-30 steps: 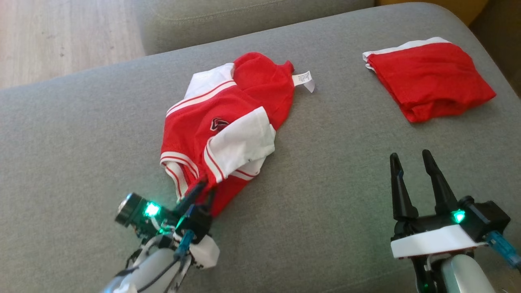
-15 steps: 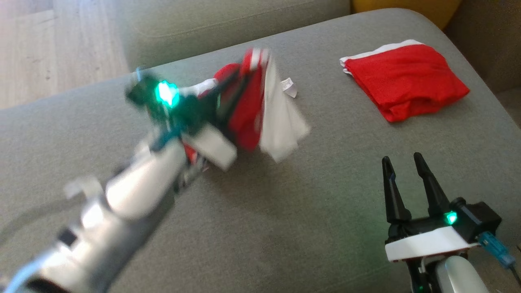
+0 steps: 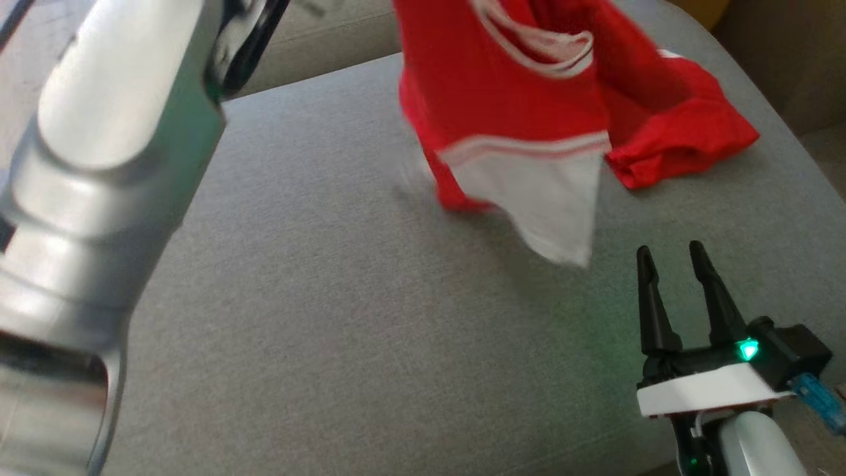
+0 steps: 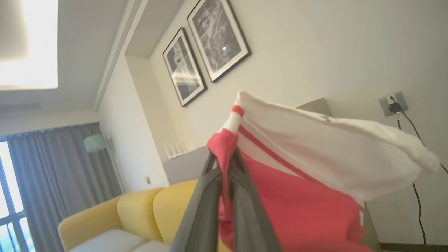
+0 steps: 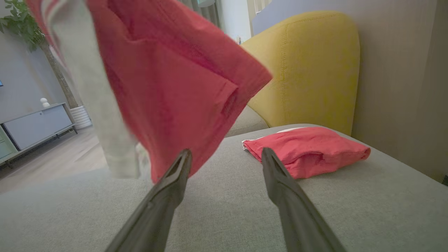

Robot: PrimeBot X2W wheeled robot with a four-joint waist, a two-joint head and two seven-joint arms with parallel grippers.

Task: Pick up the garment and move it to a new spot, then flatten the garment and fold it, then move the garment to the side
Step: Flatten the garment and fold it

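**Lift phase of the first step.** A second ago the red-and-white garment (image 3: 522, 125) lay crumpled on the grey sofa seat (image 3: 317, 297), with the left claw (image 4: 225, 159) closing on its near hem. Now the garment hangs in the air, apparently clear of the seat, its white panel dangling lowest. In the head view it partly covers the folded red garment (image 5: 308, 148), which lies at the far right of the seat. The pick-up therefore appears done and the carry to a new spot is in hand; flattening, folding and setting aside remain.

**Left claw:** clenched on a red fold of the garment, just below a white striped band, as the left wrist view shows. The left forearm (image 3: 112, 165) is raised high and close to the head camera, the wrist tilted upward so that its camera faces wall and ceiling.

**Right claw** (image 3: 671, 254): released, fingers spread and empty, low over the near right of the seat, its pose unchanged. It points toward the folded garment, and the hanging cloth passes just above one finger in the right wrist view.
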